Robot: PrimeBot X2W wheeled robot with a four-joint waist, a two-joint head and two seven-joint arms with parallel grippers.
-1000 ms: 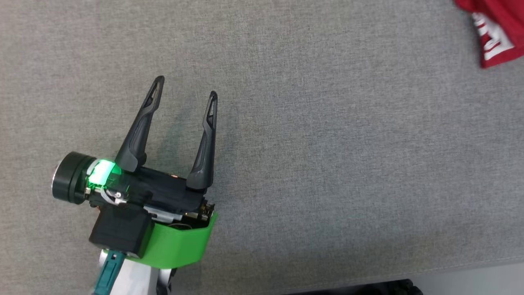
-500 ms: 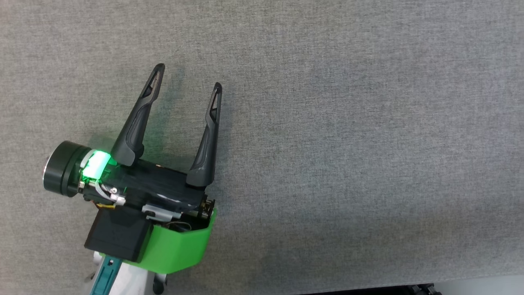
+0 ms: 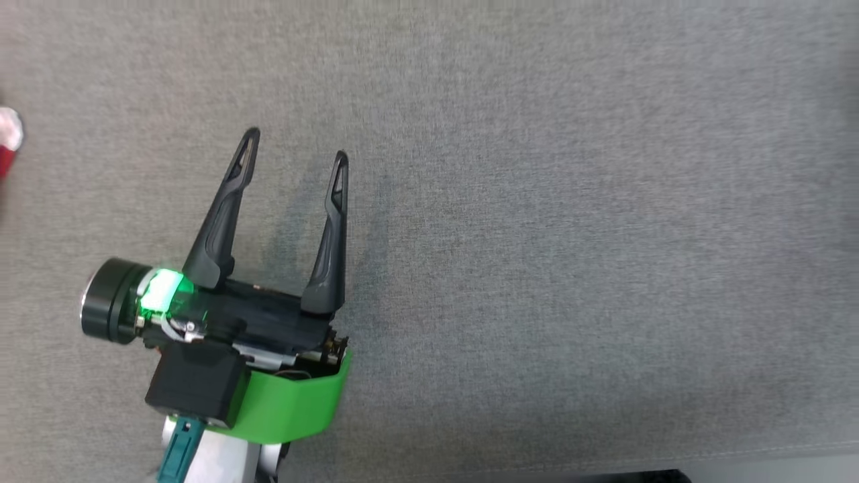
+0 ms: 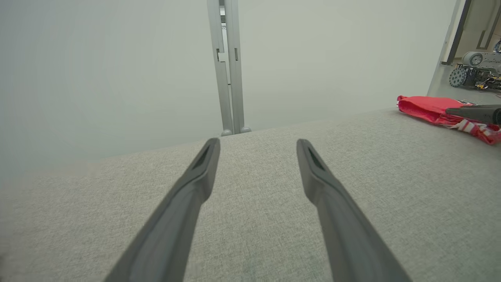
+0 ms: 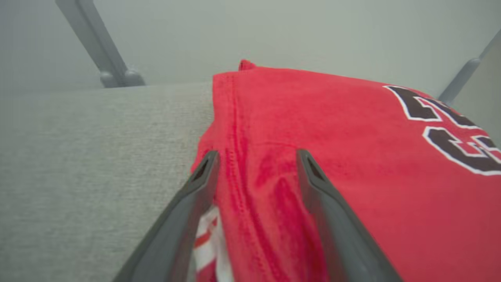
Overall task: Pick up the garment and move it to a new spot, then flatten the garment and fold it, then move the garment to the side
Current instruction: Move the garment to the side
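Note:
The garment [image 5: 332,149] is red with black-and-white lettering and lies folded on the grey cloth surface [image 3: 537,235], near its far edge. My right gripper [image 5: 257,154] is open, its two fingers spread just over a stitched hem of the garment, with red cloth under and between them. In the left wrist view the garment [image 4: 426,107] lies far to the right, with a dark finger of the right gripper [image 4: 473,113] over it. My left gripper [image 3: 295,146] hovers open over bare grey cloth, nothing between its fingers [image 4: 195,188].
A grey metal post [image 4: 227,66] stands behind the surface's far edge. A wheeled machine [image 4: 475,72] sits in the room beyond, at the right. The surface's front edge [image 3: 671,463] runs along the bottom. A small red-and-white bit [image 3: 7,141] shows at the left edge.
The head camera has shifted: the red garment's corner has left the top right, and a red-and-white bit has come in at the left edge. The left gripper stays open, barely moved.

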